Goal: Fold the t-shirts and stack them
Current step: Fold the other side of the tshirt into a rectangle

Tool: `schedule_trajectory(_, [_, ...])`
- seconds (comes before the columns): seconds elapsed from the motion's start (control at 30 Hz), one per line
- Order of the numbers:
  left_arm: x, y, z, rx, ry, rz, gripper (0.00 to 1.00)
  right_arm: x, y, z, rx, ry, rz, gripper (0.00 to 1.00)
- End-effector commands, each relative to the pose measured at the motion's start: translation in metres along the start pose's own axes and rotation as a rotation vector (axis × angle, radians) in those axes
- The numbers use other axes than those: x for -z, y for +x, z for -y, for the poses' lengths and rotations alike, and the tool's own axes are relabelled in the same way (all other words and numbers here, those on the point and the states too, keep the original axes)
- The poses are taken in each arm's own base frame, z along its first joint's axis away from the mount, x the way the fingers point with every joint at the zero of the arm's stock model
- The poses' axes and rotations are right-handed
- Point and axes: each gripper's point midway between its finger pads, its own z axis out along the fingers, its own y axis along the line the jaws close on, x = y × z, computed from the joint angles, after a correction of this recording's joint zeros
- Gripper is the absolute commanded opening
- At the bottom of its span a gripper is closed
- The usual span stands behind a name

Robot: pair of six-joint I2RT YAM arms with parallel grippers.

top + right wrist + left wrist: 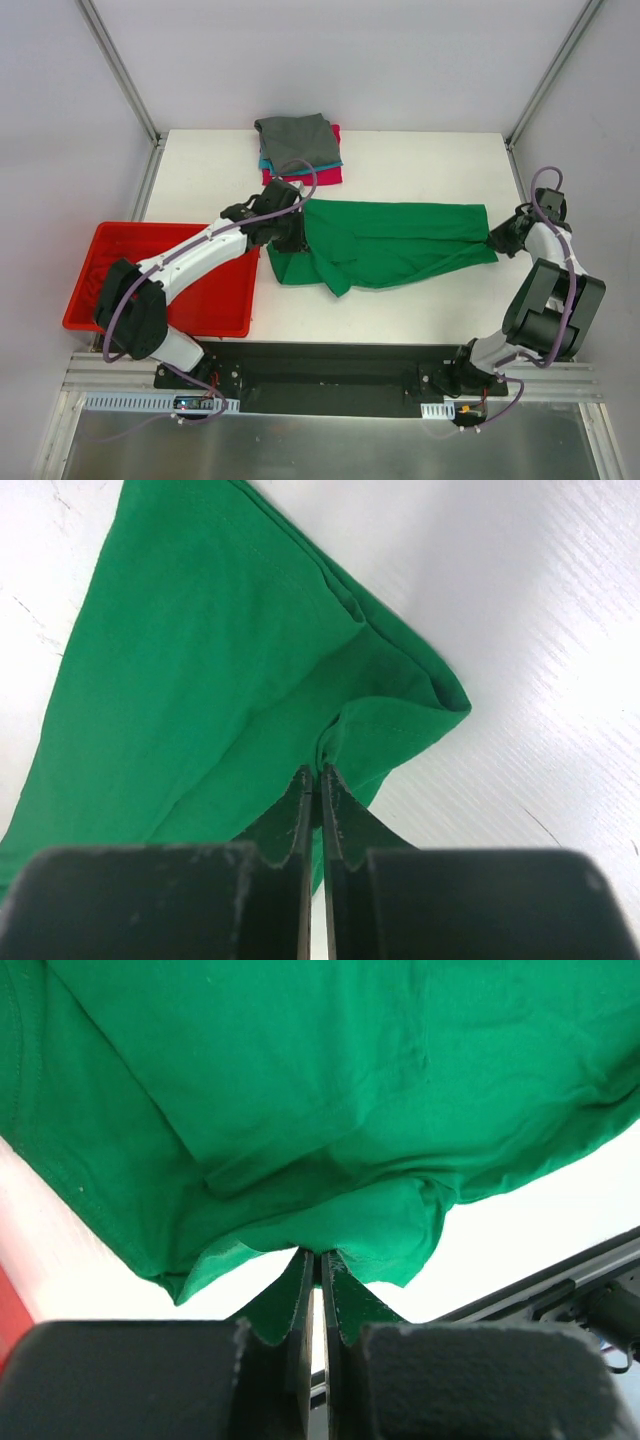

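The left gripper [318,1255] is pinched shut, with a bit of the green t-shirt [390,245] squeezed between its two fingers. The right gripper [318,770] is pinched shut too, on a folded edge of the same tee. Seen from above, the left one has the end at 9 o'clock and the right one has the end at 3 o'clock. The tee lies long and flat between them, in the middle of the white surface [430,160]. It looks folded over once, with a loose flap sticking out at 7 o'clock.

I think the step in hand is folding this tee. It is not small enough yet, and it is not on the pile. Next, I think, one end has to go up and over onto the other end, so the tee gets half as long. Both grippers need to hold on, or the cloth will bunch up.

Now the count. There are two grippers and one green tee. One pile [300,160] sits at 11 o'clock from the green tee. It has a grey t-shirt [295,135] on top, a teal t-shirt [264,161] peeking out under it, and a magenta t-shirt [330,177] at the bottom. That makes three I can count. The bottom cloth may be two tees; I cannot tell. One red bin [100,270] sits at 9 o'clock.
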Motion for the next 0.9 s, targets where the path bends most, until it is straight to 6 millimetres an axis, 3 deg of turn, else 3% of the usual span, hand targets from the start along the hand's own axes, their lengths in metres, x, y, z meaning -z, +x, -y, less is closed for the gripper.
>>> schedule_trajectory(0.0, [0.004, -0.025, 0.008, 0.006, 0.059, 0.027, 0.0, 0.002, -0.008, -0.003, 0.018, 0.013, 0.001, 0.01])
schedule_trajectory(0.63, [-0.003, -0.07, -0.021, 0.095, 0.038, 0.06, 0.0, -0.016, -0.018, 0.005, 0.026, 0.09, -0.016, 0.01])
schedule_trajectory(0.87, [-0.008, -0.086, -0.014, 0.072, 0.061, 0.064, 0.0, -0.018, -0.022, 0.007, 0.022, 0.109, -0.01, 0.01])
